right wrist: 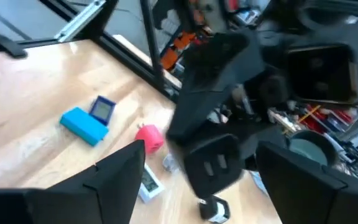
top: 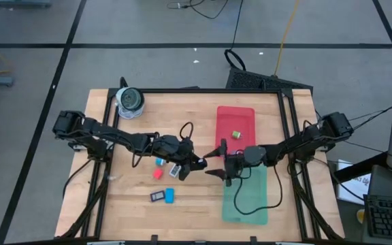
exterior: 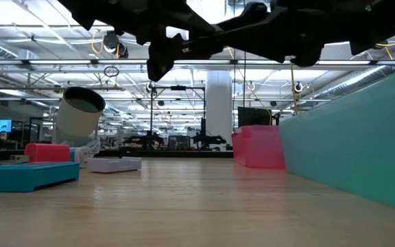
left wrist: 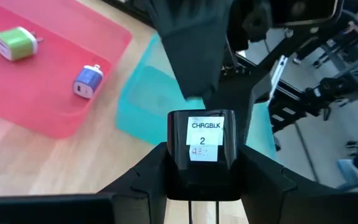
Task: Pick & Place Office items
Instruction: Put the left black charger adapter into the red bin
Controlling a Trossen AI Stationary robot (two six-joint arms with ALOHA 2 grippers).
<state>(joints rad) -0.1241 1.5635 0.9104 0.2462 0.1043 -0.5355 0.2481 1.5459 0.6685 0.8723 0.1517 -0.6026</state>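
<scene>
1. Left gripper [left wrist: 202, 186] hangs above the middle of the desk [top: 128, 211], its fingers clamped on a black charger block [left wrist: 202, 152] with a white label.
2. Right gripper [top: 218, 160] faces it from the other side, just beside the block, with its fingers spread wide and nothing between them; the right wrist view shows the block's pronged face [right wrist: 211, 163] between those open fingers.
3. A red tray [top: 235, 117] lies at the far right of the desk, with a green plug [left wrist: 16, 43] and a blue plug [left wrist: 87, 81] inside it.
4. A green tray [top: 247, 197] lies nearer, just apart from the red one.
5. Left on the desk are a blue bar [top: 169, 196], a dark tag [top: 157, 197] beside it and a pink piece [top: 158, 173].
6. A grey roll [top: 129, 101] stands at the far left corner.
</scene>
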